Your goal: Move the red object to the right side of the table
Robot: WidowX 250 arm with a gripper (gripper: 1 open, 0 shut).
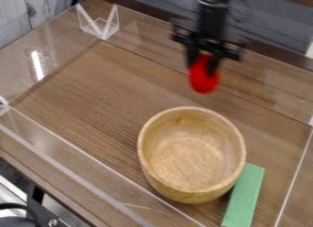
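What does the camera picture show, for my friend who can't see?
A black gripper pointing down holds a red toy strawberry above a brown table, beyond a round wooden bowl. A flat green block lies beside the bowl.

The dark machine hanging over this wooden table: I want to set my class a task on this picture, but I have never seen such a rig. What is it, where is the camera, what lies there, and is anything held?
It is a robot arm, and its tip is a pincer pointing straight down. The single camera looks down at an angle from in front of the table, a wood-grain top with low clear walls. On it stand a round wooden bowl, empty, and a flat green block lying just beside the bowl at the near right. The pincer is shut on a small red object, a toy strawberry, and holds it in the air beyond the bowl.
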